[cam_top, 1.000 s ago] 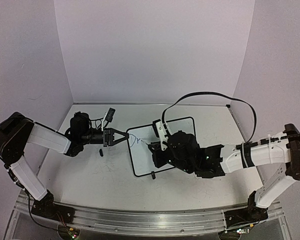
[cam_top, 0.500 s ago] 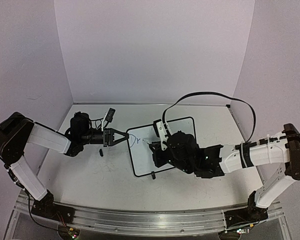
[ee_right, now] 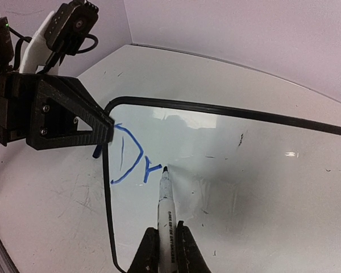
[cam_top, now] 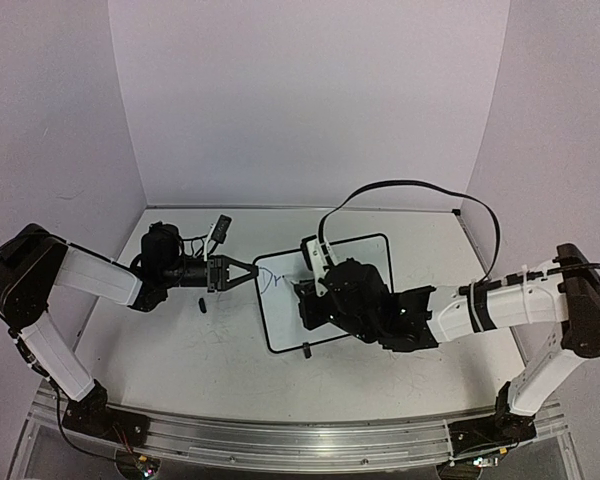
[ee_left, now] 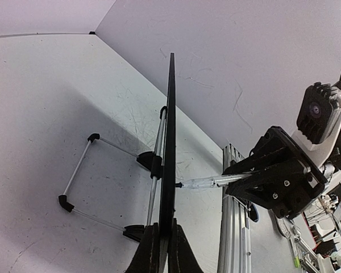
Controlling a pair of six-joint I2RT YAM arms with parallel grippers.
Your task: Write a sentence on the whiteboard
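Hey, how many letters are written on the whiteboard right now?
2. A blue D sits near the whiteboard's left edge. A small r is just right of it, at the marker tip. The right wrist view shows nothing else written, and none seem hidden.

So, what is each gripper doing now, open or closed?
Left gripper: closed on the edge of the whiteboard.
Right gripper: closed on the marker.
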